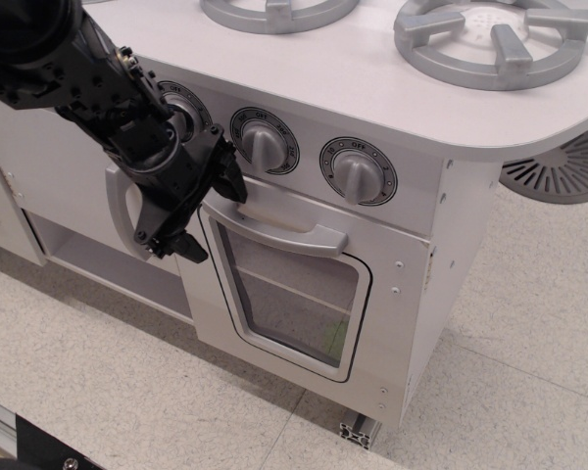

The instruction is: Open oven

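A black robot arm reaches in from the upper left, and its black gripper [198,206] sits at the left end of the light grey toy-kitchen oven [304,284], low on the front of the white play-kitchen unit. The oven door is shut flush in its frame, with a rounded rectangular clear window [289,299] and a wide horizontal grey bar handle [286,227] above it. The 2 black fingers stand spread apart: the upper finger [225,176] lies against the left end of the bar handle, while the lower one [176,243] hangs over the door's left edge, and nothing is clamped between them. Just left of the gripper is a plain grey door with a vertical grey handle [121,211]. Above the oven run 3 round grey control knobs [358,173], the leftmost partly hidden by the arm. On the white countertop [372,78] sit 2 grey burner rings [495,39].
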Motion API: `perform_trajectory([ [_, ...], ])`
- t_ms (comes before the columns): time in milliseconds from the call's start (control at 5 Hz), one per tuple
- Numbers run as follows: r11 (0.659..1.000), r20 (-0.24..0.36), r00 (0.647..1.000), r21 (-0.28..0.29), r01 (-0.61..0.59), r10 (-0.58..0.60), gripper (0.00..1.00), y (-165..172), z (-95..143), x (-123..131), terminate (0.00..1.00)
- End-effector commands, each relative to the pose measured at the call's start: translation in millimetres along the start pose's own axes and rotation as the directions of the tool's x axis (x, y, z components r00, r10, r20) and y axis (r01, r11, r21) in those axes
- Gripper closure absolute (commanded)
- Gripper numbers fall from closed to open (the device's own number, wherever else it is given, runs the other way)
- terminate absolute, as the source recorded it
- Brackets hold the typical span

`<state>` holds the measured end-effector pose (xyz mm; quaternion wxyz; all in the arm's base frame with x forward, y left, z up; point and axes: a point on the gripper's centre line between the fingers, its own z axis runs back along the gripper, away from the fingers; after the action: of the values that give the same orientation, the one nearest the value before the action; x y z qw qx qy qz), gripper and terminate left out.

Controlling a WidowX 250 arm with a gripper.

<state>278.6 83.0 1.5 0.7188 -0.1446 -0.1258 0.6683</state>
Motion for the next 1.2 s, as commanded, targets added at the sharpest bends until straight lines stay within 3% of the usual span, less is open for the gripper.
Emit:
perform_trajectory([
  [0, 0.996, -0.082, 0.993, 0.014, 0.084, -0.083, 0.0, -14.4, -15.2, -6.5, 0.0],
  [200, 0.985, -0.099, 0.987, 0.107, 0.136, -0.126, 0.0, 3.6, -20.5, -4.3, 0.0],
  [400, 0.966, -0.074, 0.979, 0.166, 0.2, -0.19, 0.0, 24.7, -7.8, 1.1, 0.0],
  [600, 0.922, -0.058, 0.963, 0.278, 0.268, -0.263, 0.0, 43.1, 8.3, 5.5, 0.0],
  [800, 0.858, -0.052, 0.922, 0.351, 0.376, -0.383, 0.0, 55.0, 30.6, 1.1, 0.0],
  [1000, 0.806, -0.027, 0.879, 0.386, 0.449, -0.477, 0.0, 52.9, 58.9, -3.2, 0.0],
])
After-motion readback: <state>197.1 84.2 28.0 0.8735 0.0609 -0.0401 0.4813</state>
